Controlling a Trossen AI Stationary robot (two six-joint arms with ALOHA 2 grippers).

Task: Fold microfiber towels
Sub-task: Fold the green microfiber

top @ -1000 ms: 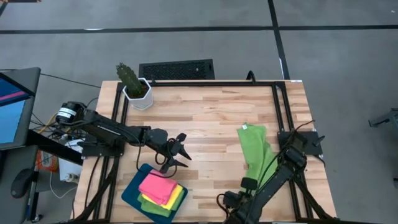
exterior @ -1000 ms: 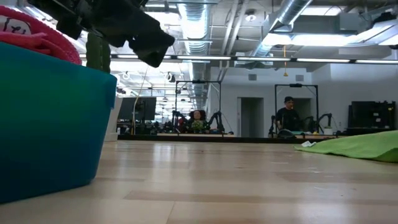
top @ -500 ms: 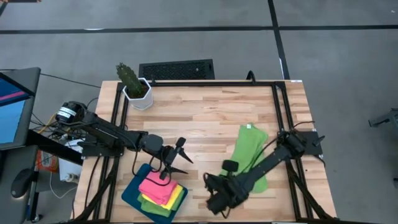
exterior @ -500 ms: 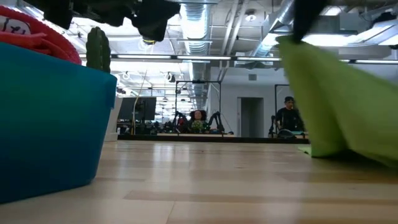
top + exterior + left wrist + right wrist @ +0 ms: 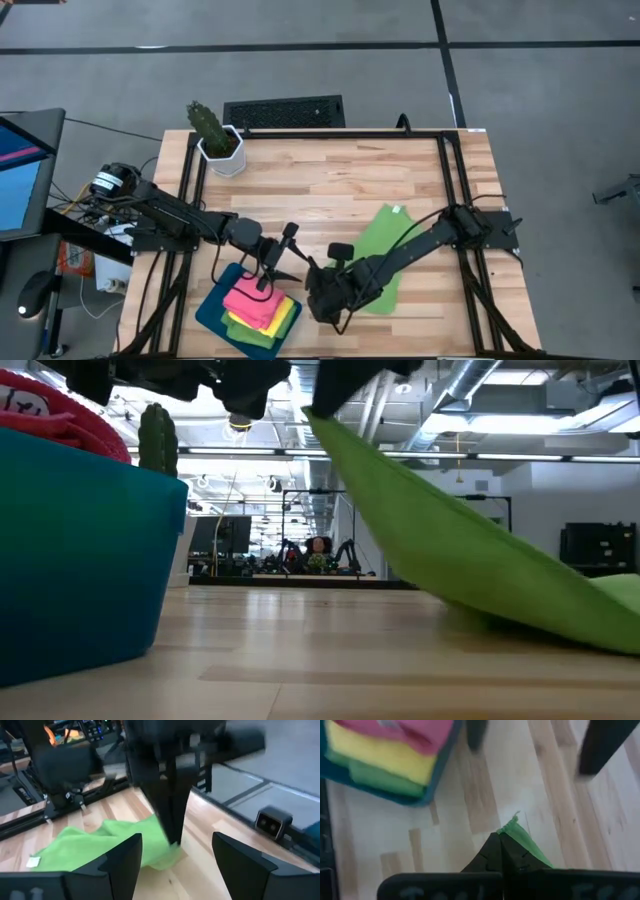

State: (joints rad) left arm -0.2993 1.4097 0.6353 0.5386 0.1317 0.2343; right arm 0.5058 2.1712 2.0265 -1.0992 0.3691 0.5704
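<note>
Right claw (image 5: pixel 318 303) pinches green towel (image 5: pixel 380 262) corner thinly; may slip. Left claw (image 5: pixel 288 258) wide, empty, just beside: collision risk near tray (image 5: pixel 207 312).

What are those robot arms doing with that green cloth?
The right end effector is pinched shut on a corner of a lime green microfiber towel, lifting that corner off the wooden table while the rest trails on the boards. The left end effector hangs open just beside it, holding nothing. Next to them, a dark teal tray holds folded pink, yellow and green cloths in a stack.
</note>
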